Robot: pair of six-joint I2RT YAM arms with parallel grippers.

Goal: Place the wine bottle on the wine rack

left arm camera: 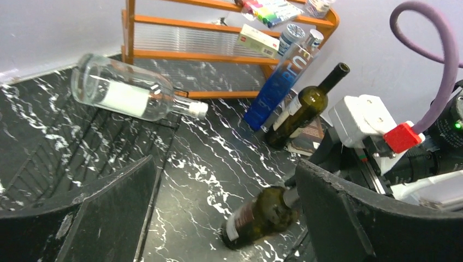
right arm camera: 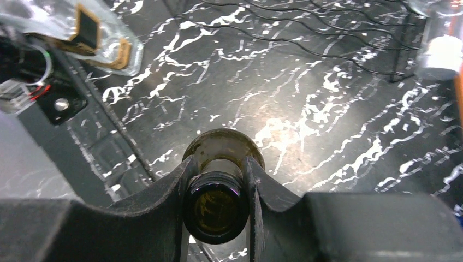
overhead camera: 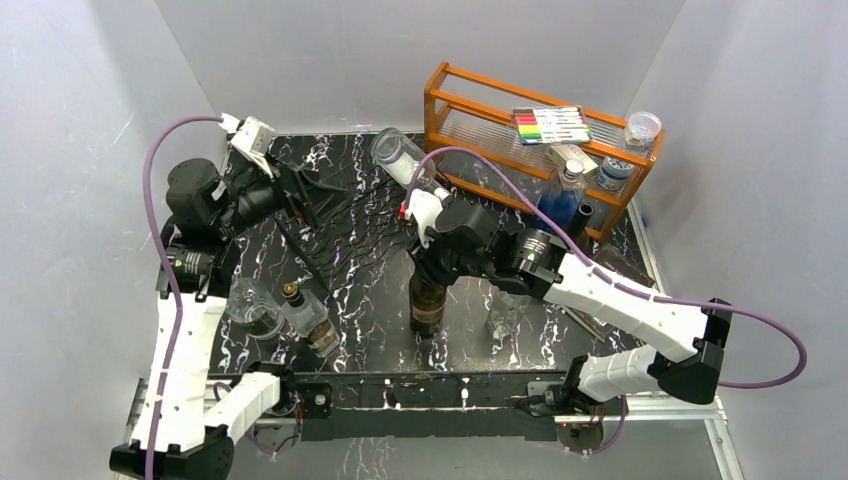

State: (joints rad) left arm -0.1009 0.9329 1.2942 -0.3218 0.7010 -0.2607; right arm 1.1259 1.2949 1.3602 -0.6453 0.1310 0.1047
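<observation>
Clamping the neck of the wine bottle (right arm camera: pixel 213 210) just under the lip is the right claw (right arm camera: pixel 215 180), its two black fingers pressed in from either side, so that's a proper grip. The bottle is dark green, upright, with its mouth pointing straight at the wrist cam. I can't tell if its base is on the bench (overhead camera: pixel 370 290) or just off it.

From above, it sits near the front middle of the bench. Going by the clock from the bottle:

- 3 o'clock, just beside it: a clear glass bottle (overhead camera: pixel 505 310), standing up.
- 9 o'clock, a bit further off: a small corked bottle (overhead camera: pixel 305 315) standing next to a drinking glass (overhead camera: pixel 255 305).
- 10 to 11 o'clock: the wine rack (overhead camera: pixel 340 215), thin black wire that's hard to pick out on the black marble. Only bare bench lies between it and the bottle.
- 12 o'clock: a big clear bottle (overhead camera: pixel 400 155) lying on its side at the rack's right end, neck toward the right arm.
- 1 to 2 o'clock: the orange shelf (overhead camera: pixel 470 90), with a marker pack (overhead camera: pixel 550 125) and a couple of jars on it. A blue bottle (overhead camera: pixel 560 195) leans against its front.

The left claw (left arm camera: pixel 224 166) hangs over the rack's left part, spread wide with nothing in it.
</observation>
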